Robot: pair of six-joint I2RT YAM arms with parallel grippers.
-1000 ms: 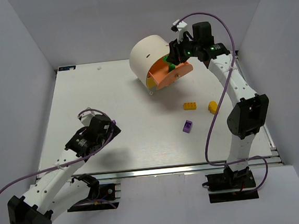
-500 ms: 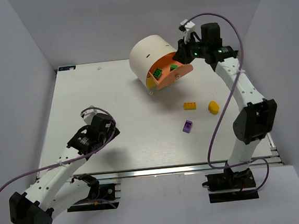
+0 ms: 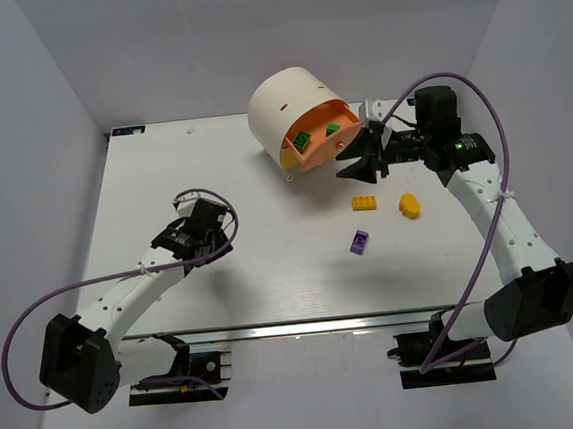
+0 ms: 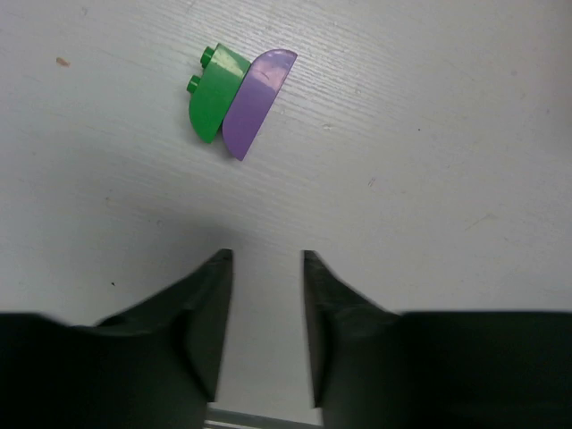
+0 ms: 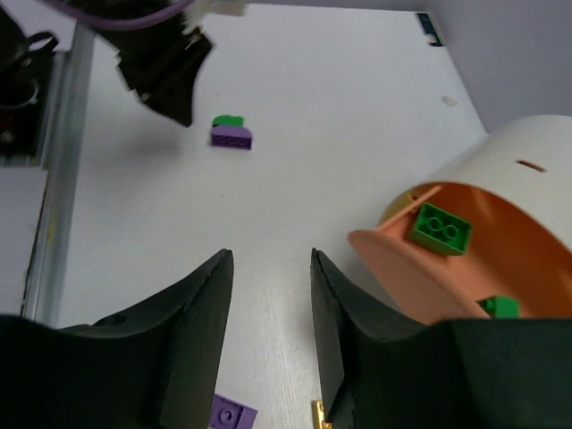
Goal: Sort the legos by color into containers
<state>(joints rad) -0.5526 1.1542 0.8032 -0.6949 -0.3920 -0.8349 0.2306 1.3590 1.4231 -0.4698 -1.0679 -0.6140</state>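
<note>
The cream drum (image 3: pixel 285 104) lies at the back with one orange drawer (image 3: pixel 323 149) pulled out. Two green legos (image 3: pixel 302 140) (image 3: pixel 332 128) rest in that drawer. My right gripper (image 3: pixel 358 164) hovers just right of the drawer, open and empty. In the right wrist view the gripper (image 5: pixel 271 255) sits over bare table beside the drawer (image 5: pixel 420 268). A yellow lego (image 3: pixel 365 204), a yellow-orange lego (image 3: pixel 408 205) and a purple lego (image 3: pixel 359 241) lie loose. My left gripper (image 4: pixel 265 257) is open, narrowly, with a joined green lego (image 4: pixel 213 98) and purple lego (image 4: pixel 257 105) ahead of it.
Grey walls stand around the white table on the left, back and right. The metal rail (image 3: pixel 306 325) with both arm bases runs along the near edge. The right arm's purple cable (image 3: pixel 461 84) loops high above the back right corner.
My right gripper has drawn back from over the drawer, up and toward the near edge, leaving a green lego inside. My left gripper has stayed nearly in place, its jaws narrower.
</note>
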